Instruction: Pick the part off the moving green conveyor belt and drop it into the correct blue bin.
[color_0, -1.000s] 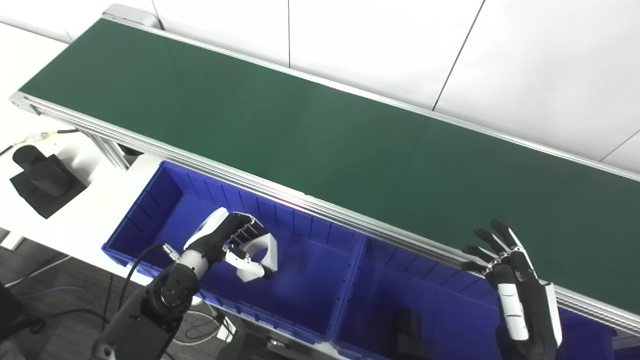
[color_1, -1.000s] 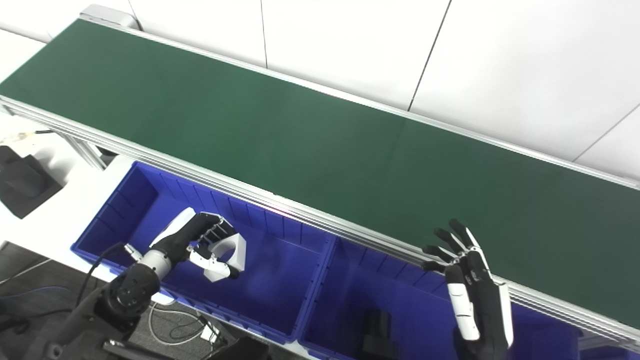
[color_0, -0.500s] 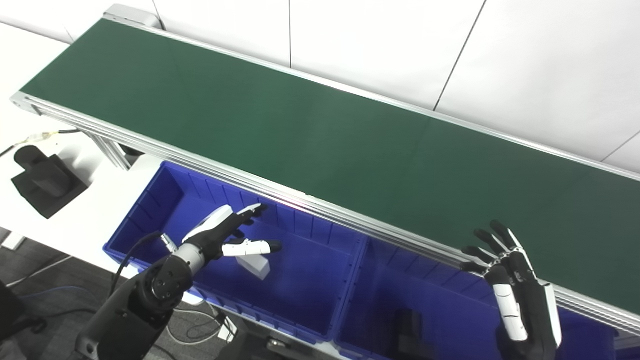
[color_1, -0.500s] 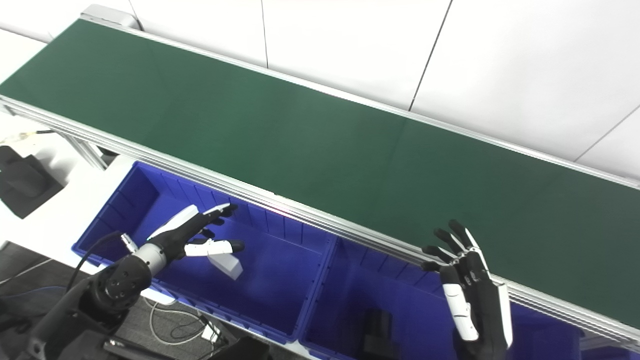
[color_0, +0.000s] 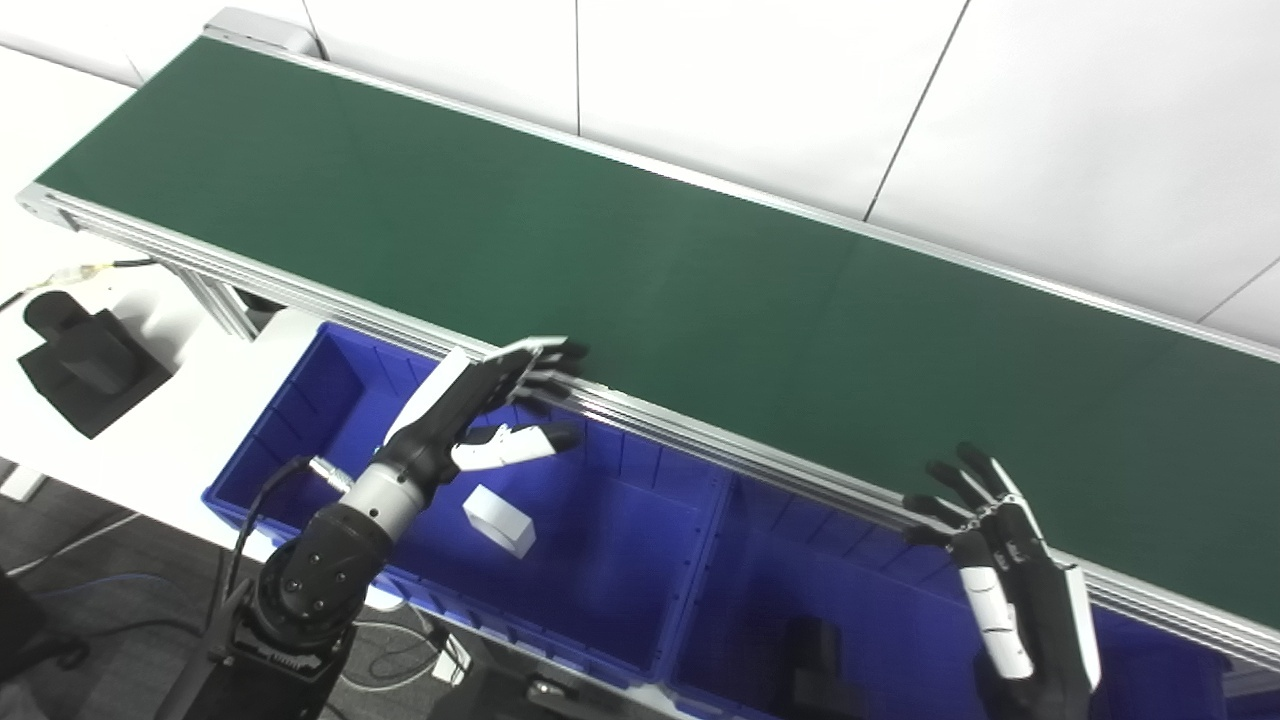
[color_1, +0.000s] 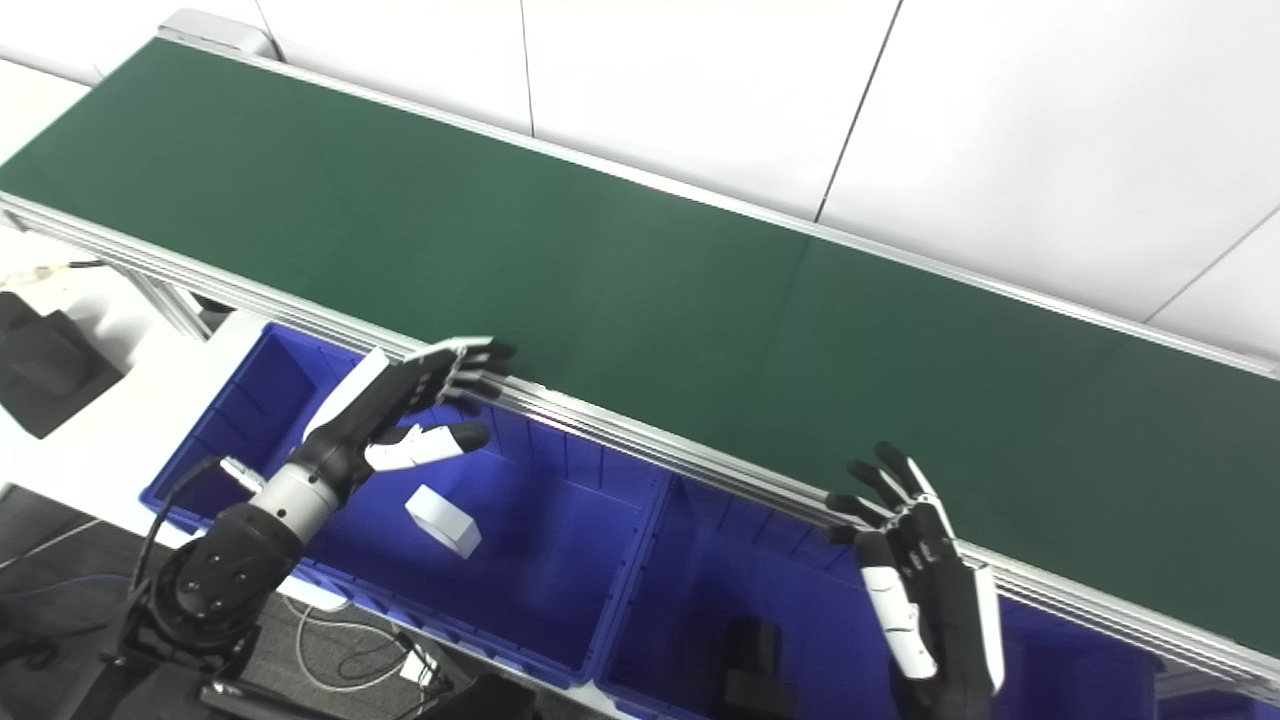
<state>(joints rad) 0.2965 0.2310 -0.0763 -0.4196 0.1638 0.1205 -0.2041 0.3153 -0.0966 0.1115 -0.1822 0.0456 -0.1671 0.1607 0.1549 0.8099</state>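
the white part (color_0: 498, 520) lay on the floor of the left blue bin (color_0: 300, 400), the drop apparently done, while the left hand (color_0: 480, 415) hung released above it and the right hand (color_0: 1010, 580) waited empty and spread beside the bare green conveyor belt (color_0: 700, 290).

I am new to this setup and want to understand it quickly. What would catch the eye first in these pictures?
The long green belt runs slantwise across the picture, with nothing on it. Below its near edge, a white block lies in the left blue bin. The left hand is open above it, and the right hand is open near the belt's edge.
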